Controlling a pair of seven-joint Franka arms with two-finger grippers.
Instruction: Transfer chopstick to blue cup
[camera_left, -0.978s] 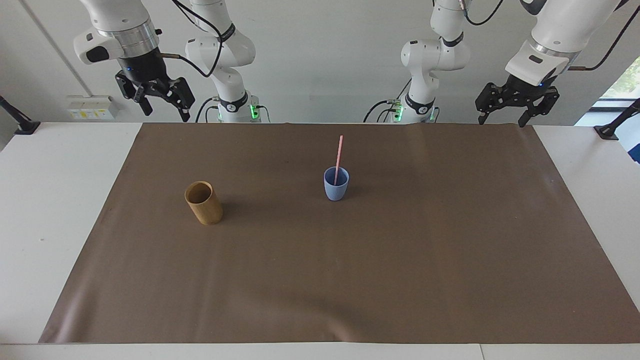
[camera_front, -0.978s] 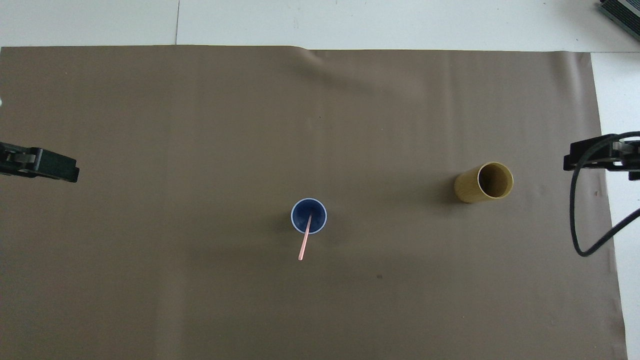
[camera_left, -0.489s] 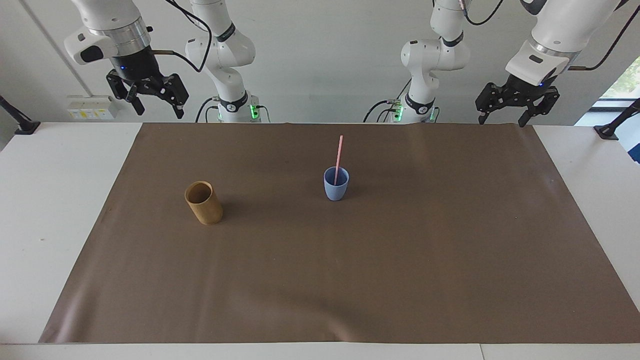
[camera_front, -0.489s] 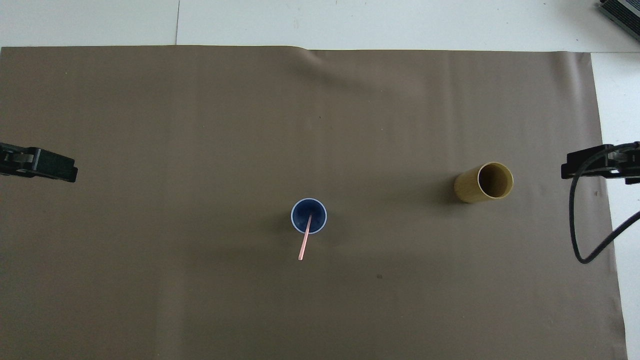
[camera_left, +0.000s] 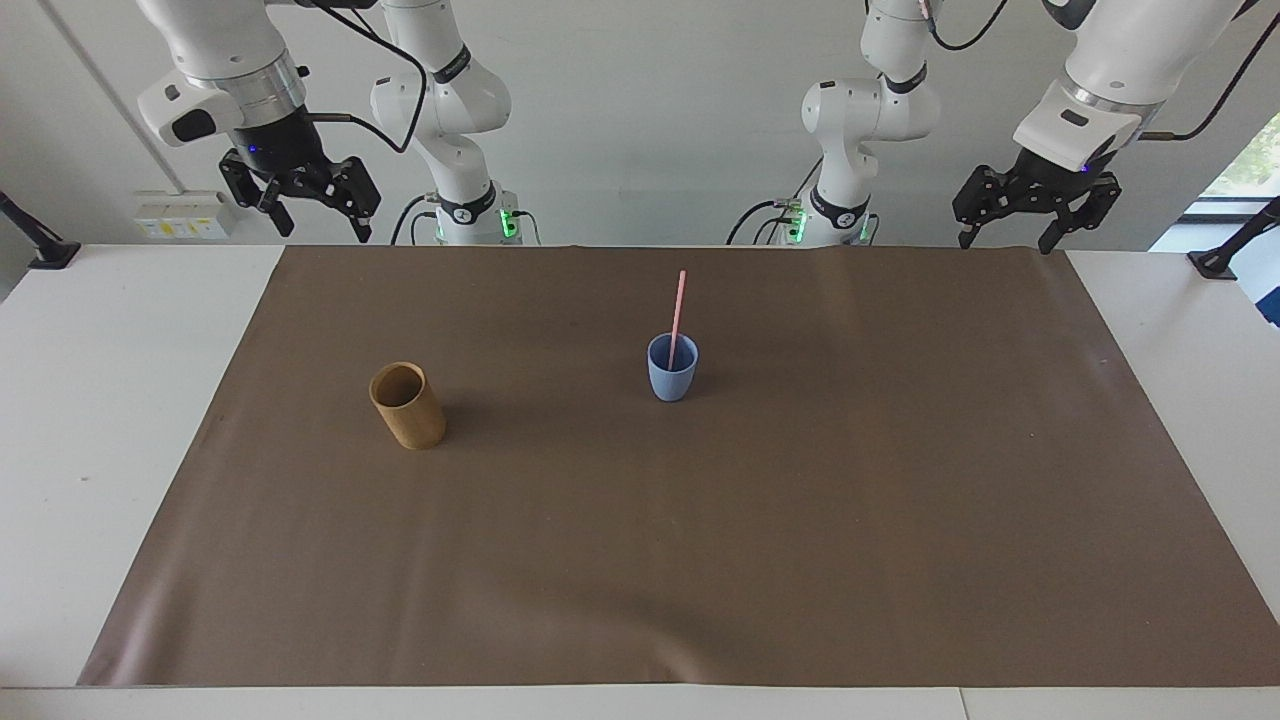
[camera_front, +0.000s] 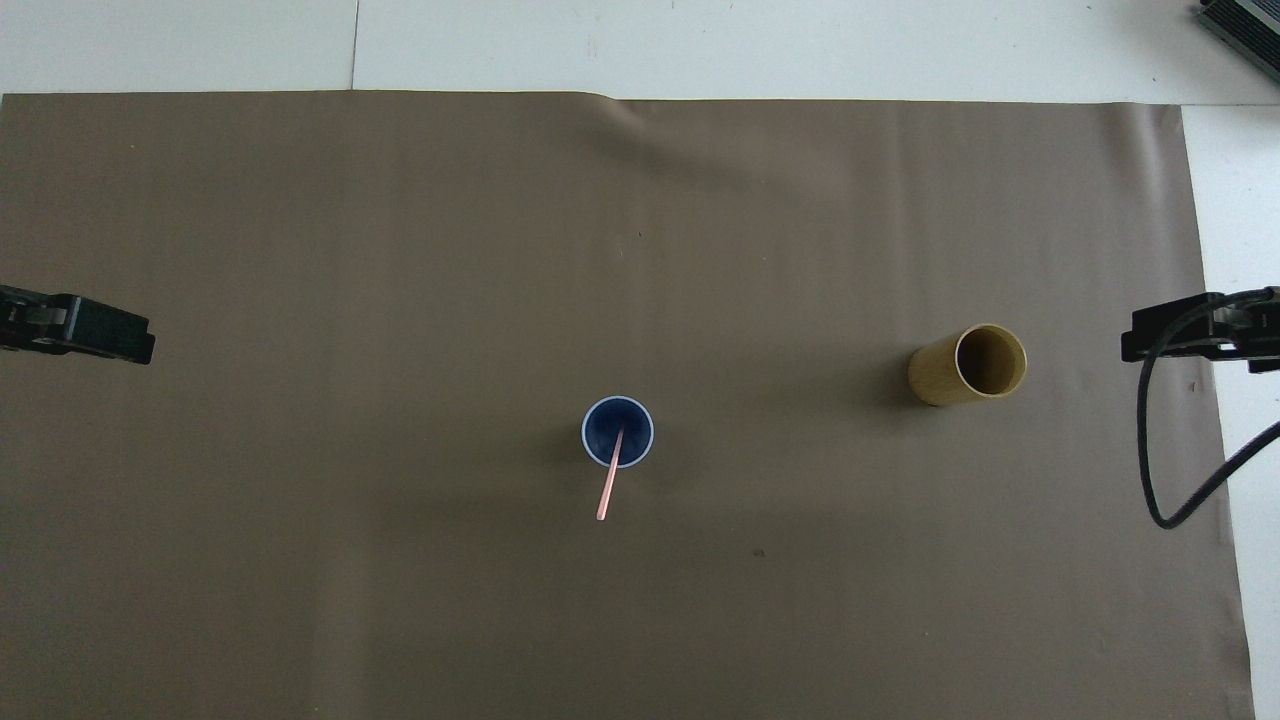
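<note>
The pink chopstick (camera_left: 678, 312) (camera_front: 609, 487) stands in the blue cup (camera_left: 672, 380) (camera_front: 640, 428) in the middle of the brown mat, its top leaning toward the robots. Nothing holds it. My right gripper (camera_left: 320, 226) (camera_front: 1180, 335) hangs open and empty, raised over the mat's edge at the right arm's end of the table. My left gripper (camera_left: 1004, 241) (camera_front: 95, 335) hangs open and empty over the mat at the left arm's end. Both are well away from the cup.
A tan cylindrical cup (camera_left: 410, 415) (camera_front: 940, 376) stands upright and empty on the brown mat (camera_left: 700, 560), toward the right arm's end. A black cable (camera_front: 1150, 450) loops down from the right arm.
My right gripper has barely moved. The left gripper, cups and chopstick have stayed put.
</note>
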